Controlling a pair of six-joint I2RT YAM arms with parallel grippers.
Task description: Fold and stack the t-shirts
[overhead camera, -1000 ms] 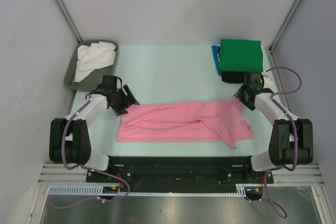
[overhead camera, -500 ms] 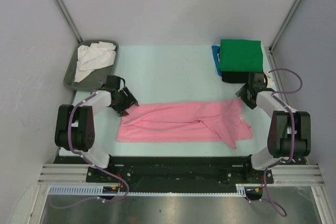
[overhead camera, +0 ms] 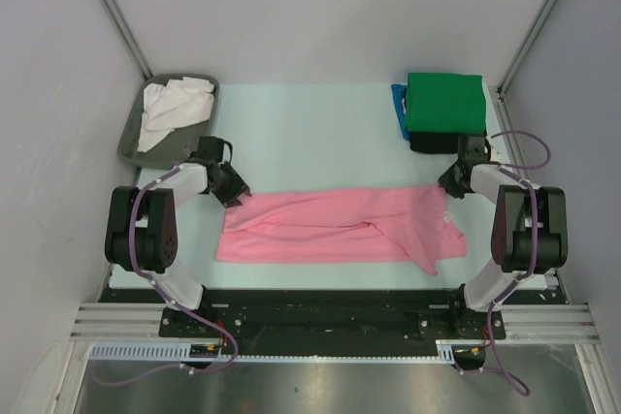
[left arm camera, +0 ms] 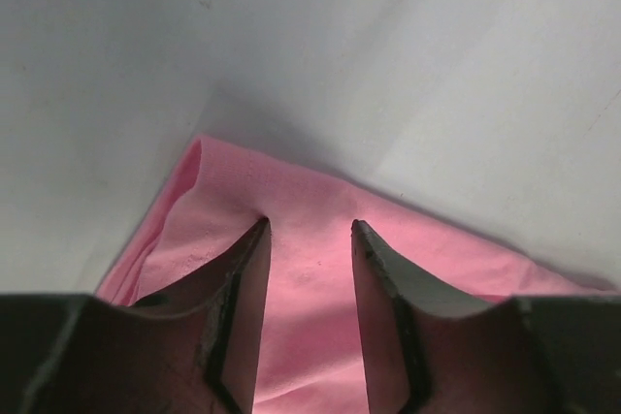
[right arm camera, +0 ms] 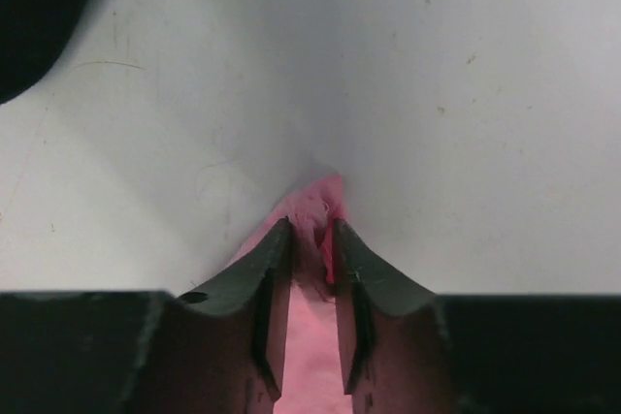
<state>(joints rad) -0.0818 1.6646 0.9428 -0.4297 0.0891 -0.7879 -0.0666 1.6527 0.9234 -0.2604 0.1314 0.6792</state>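
Tabletop [overhead camera: 310, 133] carries the pink t-shirt [overhead camera: 330, 225], spread lengthwise near the arms' bases. At the far right corner the green t-shirt [overhead camera: 444, 102] lies folded on the black t-shirt [overhead camera: 427, 144], with the blue t-shirt [overhead camera: 399, 109] showing at their left edge. The grey tray [overhead camera: 131, 138] at far left holds the crumpled white t-shirt [overhead camera: 170, 109]. The right gripper [right arm camera: 312, 230] pinches the pink shirt's far right corner. The left gripper [left arm camera: 309, 228] straddles its far left corner, jaws part-way apart; I cannot tell if it grips.
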